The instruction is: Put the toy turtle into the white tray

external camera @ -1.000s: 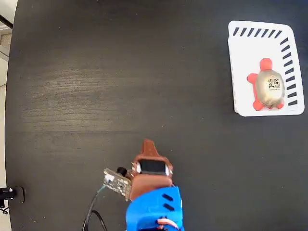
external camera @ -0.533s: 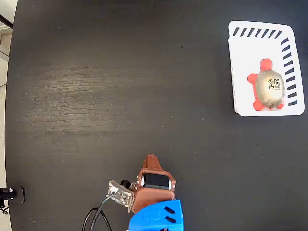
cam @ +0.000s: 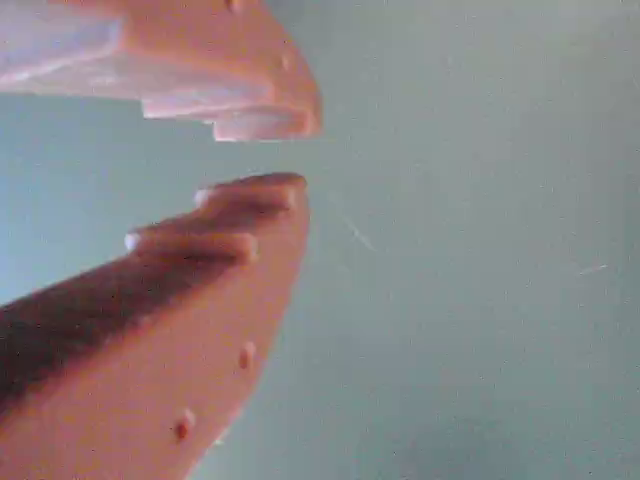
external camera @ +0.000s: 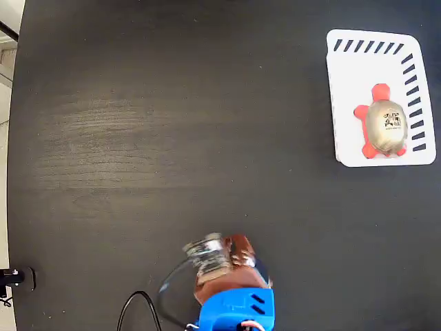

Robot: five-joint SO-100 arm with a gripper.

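Note:
The toy turtle [external camera: 384, 127], with a shiny gold-silver shell, a sticker and red legs, lies inside the white tray [external camera: 358, 69] at the upper right of the fixed view, in the tray's lower half. My gripper [external camera: 219, 249] is far from it at the bottom centre, blurred, on the blue arm. In the wrist view the gripper [cam: 290, 158] shows two reddish-brown fingers whose tips nearly meet, with nothing between them. Behind them there is only a plain pale surface, with neither the turtle nor the tray in sight.
The black table [external camera: 172, 124] fills the fixed view. A black cable [external camera: 134, 307] loops beside the arm's base at the bottom. A pale floor strip and a small dark object [external camera: 14, 278] run along the left edge.
The arm has drawn back toward the bottom edge and turned, and it now looks blurred. The turtle and the tray have stayed in place.

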